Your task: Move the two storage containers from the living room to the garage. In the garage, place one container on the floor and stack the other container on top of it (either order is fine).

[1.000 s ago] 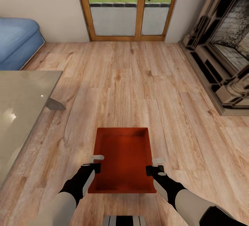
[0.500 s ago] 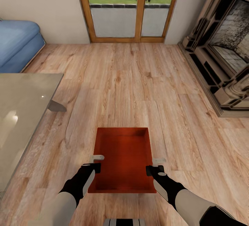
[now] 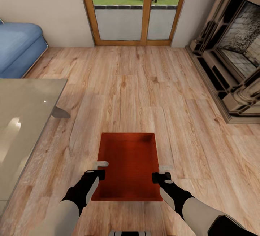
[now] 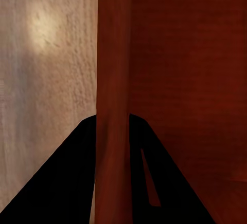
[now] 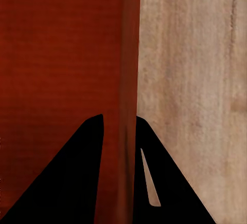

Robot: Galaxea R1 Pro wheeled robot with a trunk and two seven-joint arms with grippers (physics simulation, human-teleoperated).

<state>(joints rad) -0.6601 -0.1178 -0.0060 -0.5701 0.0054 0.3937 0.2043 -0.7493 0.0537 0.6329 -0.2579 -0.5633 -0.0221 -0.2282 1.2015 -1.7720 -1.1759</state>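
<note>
At the upper left of the head view a blue sofa (image 3: 18, 48) stands against the pale wall, and below it, along the left edge, a glass table (image 3: 21, 120) reaches toward the bottom corner. At the lower left the left gripper (image 3: 100, 169) is closed on the left wall of the storage container (image 3: 128, 165); in the left wrist view its two dark fingers (image 4: 72, 183) sit on both sides of this thin wall (image 4: 113, 80). The container is an orange-red rectangular box without a lid, with thin plain walls and an empty flat bottom, held level at the lower centre of the frame above the wood-plank floor (image 3: 144, 84). In front of it the planks run free up to the wood-framed glass doors (image 3: 133, 8) at the top centre. On the container's right wall the right gripper (image 3: 163, 173) is clamped in the same way, as the right wrist view shows (image 5: 121, 126). Along the right edge stands the fireplace (image 3: 234, 59), well apart from the container.
</note>
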